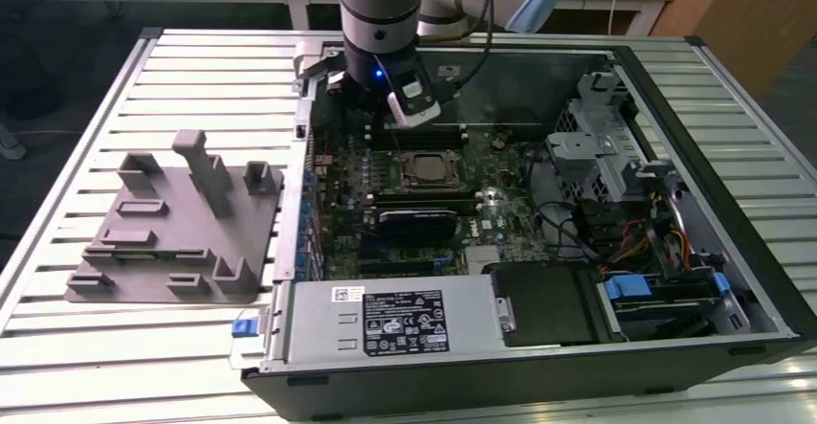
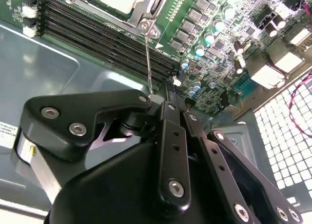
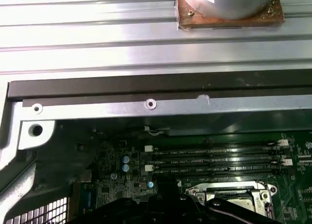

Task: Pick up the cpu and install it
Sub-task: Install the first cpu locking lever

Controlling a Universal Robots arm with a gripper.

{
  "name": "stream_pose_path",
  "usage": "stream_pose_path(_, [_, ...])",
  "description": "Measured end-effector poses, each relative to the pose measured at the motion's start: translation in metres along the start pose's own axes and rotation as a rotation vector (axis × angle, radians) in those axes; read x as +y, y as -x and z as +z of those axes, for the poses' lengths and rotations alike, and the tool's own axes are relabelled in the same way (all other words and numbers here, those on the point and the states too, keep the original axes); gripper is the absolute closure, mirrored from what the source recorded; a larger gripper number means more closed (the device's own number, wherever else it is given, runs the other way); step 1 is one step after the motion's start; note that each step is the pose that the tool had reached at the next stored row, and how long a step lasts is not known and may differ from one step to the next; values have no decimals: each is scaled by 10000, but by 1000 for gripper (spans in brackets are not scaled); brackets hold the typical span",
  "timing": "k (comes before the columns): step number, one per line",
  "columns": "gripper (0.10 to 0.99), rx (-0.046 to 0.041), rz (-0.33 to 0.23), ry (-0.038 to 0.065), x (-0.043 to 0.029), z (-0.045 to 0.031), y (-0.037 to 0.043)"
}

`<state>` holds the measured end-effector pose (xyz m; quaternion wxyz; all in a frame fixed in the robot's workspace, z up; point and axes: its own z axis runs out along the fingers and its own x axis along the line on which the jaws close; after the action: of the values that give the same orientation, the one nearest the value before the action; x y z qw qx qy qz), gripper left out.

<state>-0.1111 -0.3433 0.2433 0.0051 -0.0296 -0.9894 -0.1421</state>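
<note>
1. Exterior view: open computer case (image 1: 511,381) lying on slatted desk (image 1: 77,347); arm reaching inside, over motherboard (image 1: 498,223).
2. Gripper (image 2: 165,114) close above board edge; shut, holding nothing.
3. Cpu (image 1: 427,167) lying in socket, silvery top up.
4. Risk: socket lever (image 2: 147,58) seemingly unlatched, just beside gripper; could snag, bend, or leave cpu loose.

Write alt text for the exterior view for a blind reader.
The robot arm's gripper hangs over an open black computer case lying on a slatted metal table, near the square silvery cpu seated on the dark green motherboard. A grey plastic fixture block stands at the exterior view's left.
</note>
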Motion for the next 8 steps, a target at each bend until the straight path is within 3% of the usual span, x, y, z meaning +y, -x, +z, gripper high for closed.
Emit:
stream_pose_path(4, [980,3,-1,2,1,0,18])
stream_pose_path(8, [980,31,9,0,9,-1,163])
